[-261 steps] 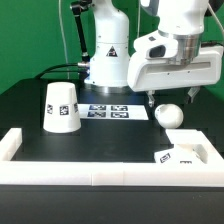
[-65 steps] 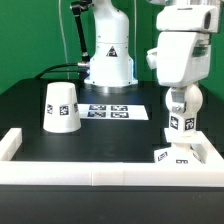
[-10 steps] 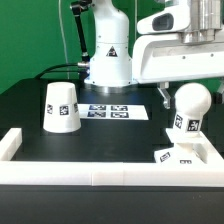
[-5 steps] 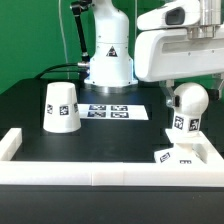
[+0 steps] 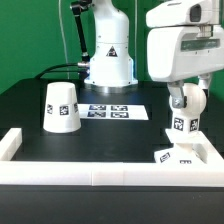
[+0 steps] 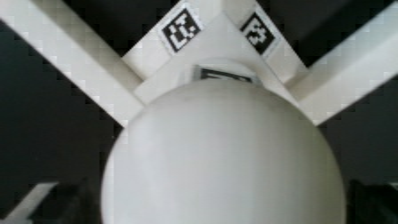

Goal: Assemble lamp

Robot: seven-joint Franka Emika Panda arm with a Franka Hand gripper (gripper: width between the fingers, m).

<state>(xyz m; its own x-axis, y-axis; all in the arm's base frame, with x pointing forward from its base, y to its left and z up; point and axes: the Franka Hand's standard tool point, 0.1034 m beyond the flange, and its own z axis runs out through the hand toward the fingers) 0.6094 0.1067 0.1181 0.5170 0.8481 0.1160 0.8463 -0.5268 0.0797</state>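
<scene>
The bulb (image 5: 186, 103) stood upright, neck down on the base (image 5: 178, 154) at the tabletop (image 5: 110, 135) corner, straight below the tool (image 5: 181, 94), and I could not tell if its fingers gripped it.

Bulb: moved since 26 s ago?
Yes. The bulb shifted from beside the marker board toward the exterior view's right and now stands upright on the base.
</scene>
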